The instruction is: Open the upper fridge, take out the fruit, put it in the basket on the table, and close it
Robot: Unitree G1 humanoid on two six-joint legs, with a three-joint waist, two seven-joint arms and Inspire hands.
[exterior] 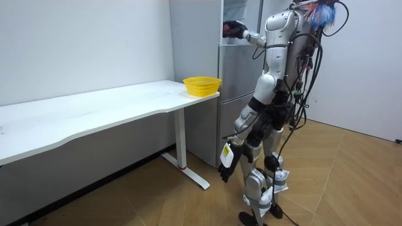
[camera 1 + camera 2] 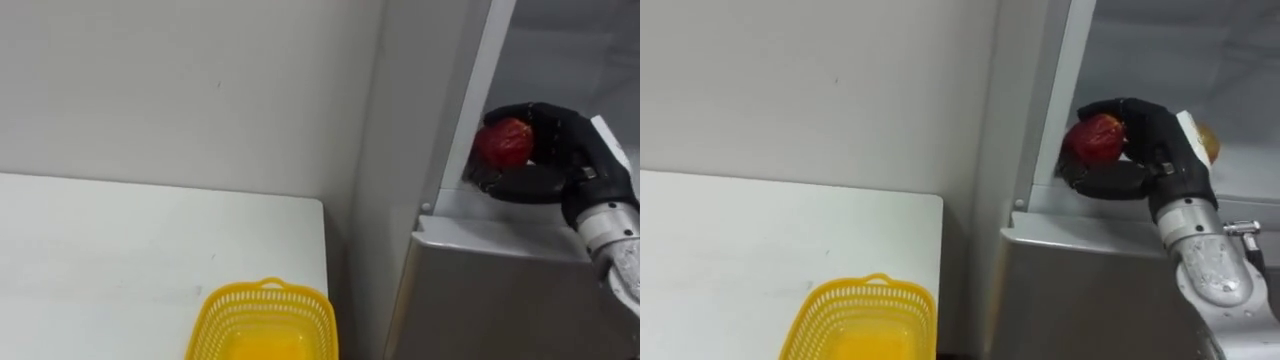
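The red fruit (image 2: 505, 142) is held in the right hand (image 2: 560, 160), whose dark fingers and thumb are curled around it, at the left front edge of the open upper compartment of the grey fridge (image 2: 500, 290). The robot stands upright in front of the fridge with the right arm lifted, and the left hand (image 1: 227, 165) hangs beside its thigh; I cannot tell how its fingers are. A yellow basket (image 2: 268, 315) stands on the white table (image 2: 120, 250), at the end just beside the fridge.
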